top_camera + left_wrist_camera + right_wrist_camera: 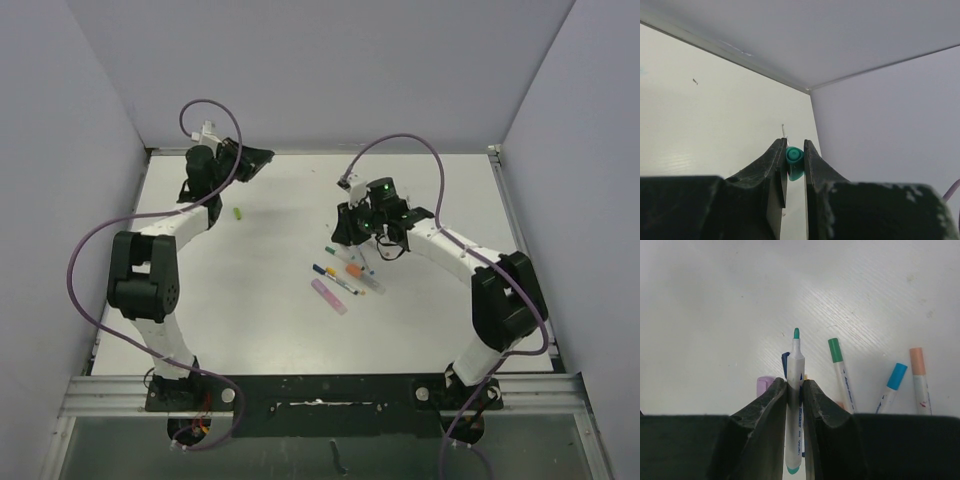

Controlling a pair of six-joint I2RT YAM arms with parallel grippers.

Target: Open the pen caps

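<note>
My left gripper (794, 144) is shut on a teal pen cap (794, 161), held up near the back left corner of the table; in the top view this gripper (260, 158) is at the back left. Over the pen cluster, my right gripper (795, 384) (346, 228) is shut on a white pen body (794, 371) whose teal tip is bare. A loose green cap (238, 213) lies on the table near the left arm. Under the right gripper lie pens with a green cap (835, 350), a light blue cap (898, 376), an orange cap (916, 360) and a dark blue cap (785, 360).
A thicker purple marker (328, 296) lies at the near side of the pen cluster (348, 275). Grey walls close in the white table (260, 320) at the back and on both sides. Purple cables loop above both arms.
</note>
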